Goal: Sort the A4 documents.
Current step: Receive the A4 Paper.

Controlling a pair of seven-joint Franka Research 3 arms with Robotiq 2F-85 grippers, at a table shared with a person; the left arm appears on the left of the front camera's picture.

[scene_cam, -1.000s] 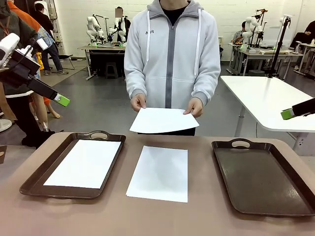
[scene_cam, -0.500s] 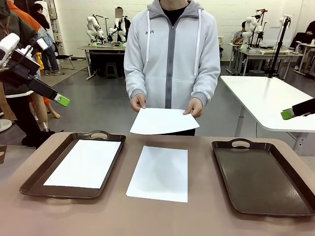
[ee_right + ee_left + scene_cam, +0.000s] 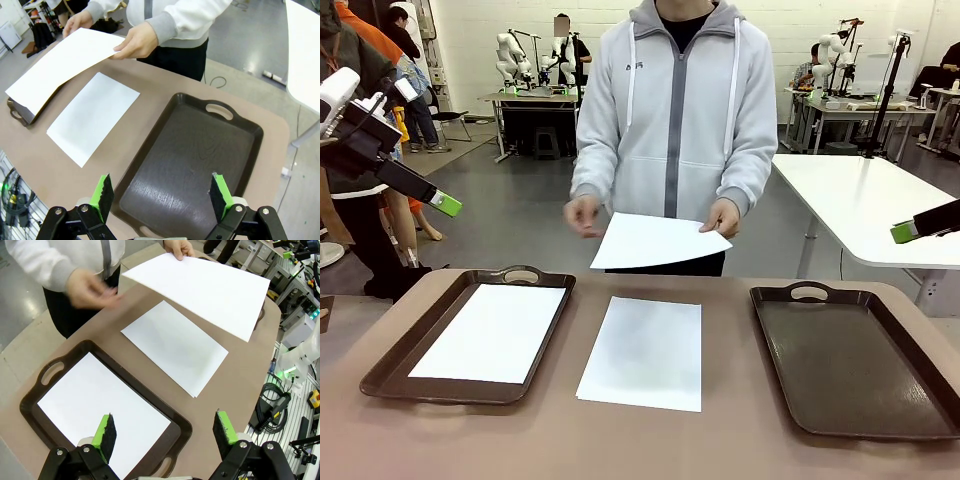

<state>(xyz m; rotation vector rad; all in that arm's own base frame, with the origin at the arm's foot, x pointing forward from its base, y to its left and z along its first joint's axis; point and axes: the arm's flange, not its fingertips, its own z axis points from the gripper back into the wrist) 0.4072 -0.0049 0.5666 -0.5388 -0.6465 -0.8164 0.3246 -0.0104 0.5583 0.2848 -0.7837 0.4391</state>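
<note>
**Partly sorted: one sheet in a tray, two not yet placed**

Broadly, the brown table (image 3: 740, 450) carries two dark handled trays. The left tray (image 3: 390, 370) sits on the robot's left and the right tray (image 3: 860, 350) on its right, with a sheet on the tabletop between them.

Three A4 documents are in play:

- **Trayed sheet** (image 3: 495, 332): it lies flat inside the left tray, and that part of the sort looks done.
- **Middle sheet** (image 3: 645, 350): it lies flat on the table between the trays, touching neither.
- **Held sheet** (image 3: 655, 243): it hangs above the table's far edge, pinched at one corner by one of the person's hands (image 3: 722, 217). The free hand (image 3: 582, 215) is blurred and just beside it.

The right tray holds nothing. By this reading roughly a third of the job is finished, and the middle sheet and the held sheet are left to place.

The trayed sheet and the middle sheet both run their long axis from the robot's side toward the person, with short edges facing each party. The trayed sheet lies parallel to its tray's long walls. The held sheet is roughly level and looks turned somewhat against the other two, though its exact heading is hard to read.

The left gripper (image 3: 165, 427) hovers above the near end of the left tray with its green-padded fingers spread wide, holding nothing. The right gripper (image 3: 162, 192) hangs over the empty right tray, likewise spread and empty.
</note>
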